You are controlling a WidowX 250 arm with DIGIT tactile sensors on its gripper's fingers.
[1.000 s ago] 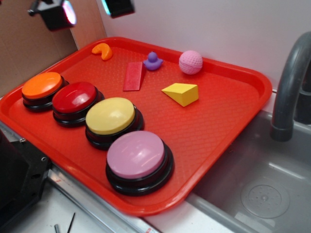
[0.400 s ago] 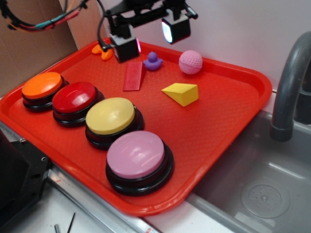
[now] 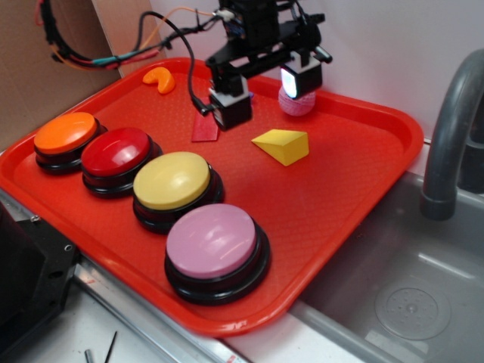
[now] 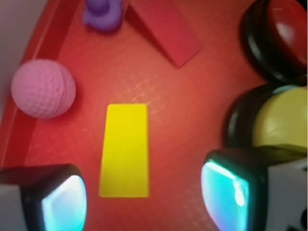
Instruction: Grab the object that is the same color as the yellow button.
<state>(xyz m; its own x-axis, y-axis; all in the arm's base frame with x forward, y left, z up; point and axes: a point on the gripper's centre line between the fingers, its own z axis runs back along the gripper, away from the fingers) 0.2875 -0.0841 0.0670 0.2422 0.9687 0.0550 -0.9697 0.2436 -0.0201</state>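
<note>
The yellow wedge block (image 3: 282,145) lies on the red tray (image 3: 363,181), right of centre. In the wrist view the yellow wedge block (image 4: 124,150) shows as a long rectangle between and just ahead of the two pads. My gripper (image 3: 266,94) hangs above the tray just behind and left of the block, open, with nothing between its fingers; in the wrist view my gripper (image 4: 144,202) spans wider than the block. The yellow button (image 3: 172,181) stands third in the row of buttons at the tray's front left; the yellow button (image 4: 281,122) sits at the wrist view's right edge.
Orange button (image 3: 66,134), red button (image 3: 117,153) and pink button (image 3: 213,242) share the row. A red wedge block, orange crescent (image 3: 160,79), pink ball (image 3: 296,104) and purple duck (image 4: 101,13) lie at the back. Sink (image 3: 412,299) and grey faucet (image 3: 450,128) are to the right.
The gripper has come down from the upper left and moved right, from over the crescent and red wedge block to just behind the yellow block. It stays open. Objects on the tray have not moved.
</note>
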